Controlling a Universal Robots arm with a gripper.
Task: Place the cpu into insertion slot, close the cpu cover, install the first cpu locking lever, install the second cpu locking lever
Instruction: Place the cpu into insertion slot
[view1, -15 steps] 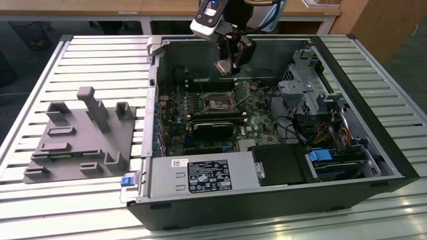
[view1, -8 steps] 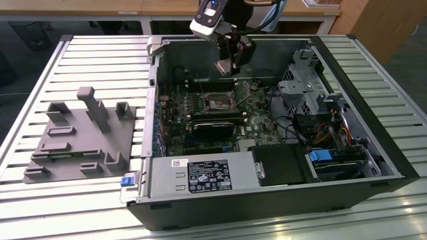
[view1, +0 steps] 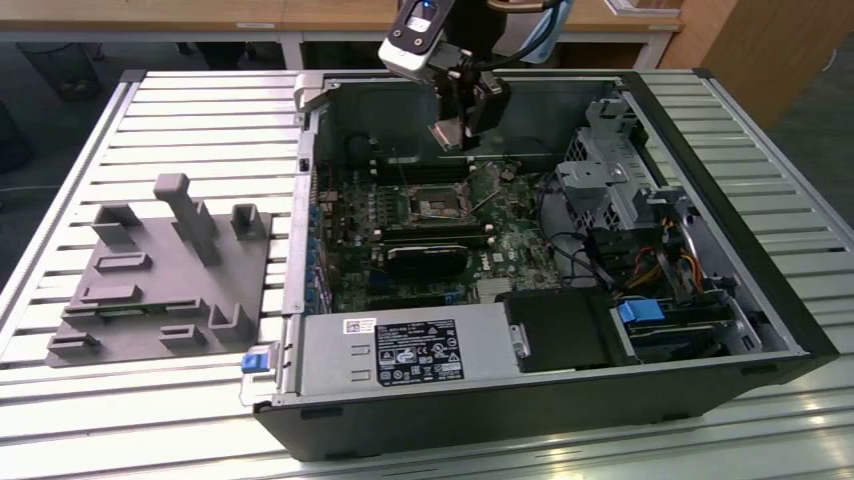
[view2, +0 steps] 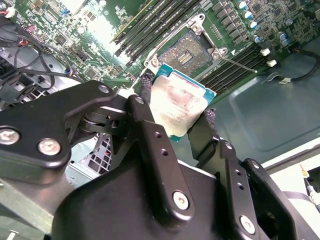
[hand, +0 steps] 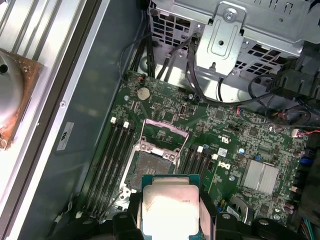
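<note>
The hand (view1: 458, 128) was clenched on the cpu (hand: 170, 210), gripping it by two opposite edges and holding it in the air above the motherboard (hand: 220, 120), apart from the insertion slot (hand: 152, 170). The slot lay bare and the cpu cover (hand: 162, 131) stood raised open. Assessment: placement was in progress. Seating the cpu, closing the cover and installing both levers were not yet done.

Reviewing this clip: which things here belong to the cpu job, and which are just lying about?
Job: claw, shut on the cpu; insertion slot, empty; cpu cover, flipped open.

Lying about: grey fixture block; power supply; memory slots; coin battery.
</note>
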